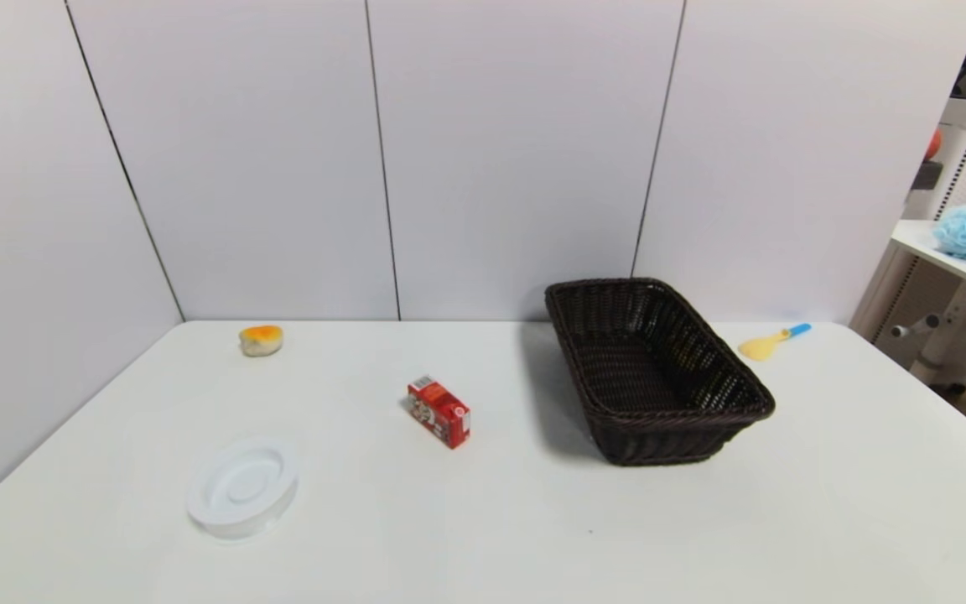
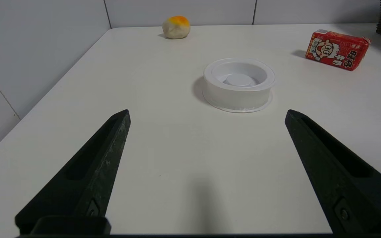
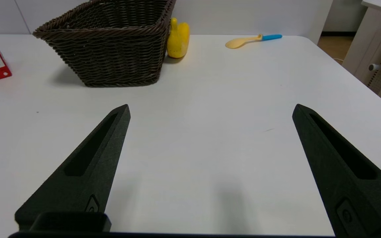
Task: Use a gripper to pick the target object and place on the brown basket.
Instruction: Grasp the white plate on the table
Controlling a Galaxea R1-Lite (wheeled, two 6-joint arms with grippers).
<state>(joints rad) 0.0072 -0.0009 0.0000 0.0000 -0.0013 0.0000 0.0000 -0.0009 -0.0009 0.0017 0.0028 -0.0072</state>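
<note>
On the white table (image 1: 483, 520), toward our left side, we find the target object (image 1: 242, 486), a white round shallow dish with raised rings, lying flat and alone on the surface, well apart from the brown basket (image 1: 655, 369), which stands to the right of centre. Between the two lies a small red carton (image 1: 438, 411) on its side, nearer the dish than the basket but touching neither. Toward the far left corner we see an orange-topped bun (image 1: 262, 340). Beyond the basket, on its right, rests a yellow spoon with a blue handle (image 1: 772, 342), and from the right wrist view we also make out a yellow object (image 3: 178, 38) standing just against the basket's wall.

Neither arm appears in the head view. From the left wrist view, our left gripper (image 2: 207, 114) hangs low over the table with its fingers spread wide and nothing between them, the dish lying ahead of it and apart from both tips. Our right gripper (image 3: 211, 109) likewise gapes wide over bare table, holding nothing, with the basket ahead of it
</note>
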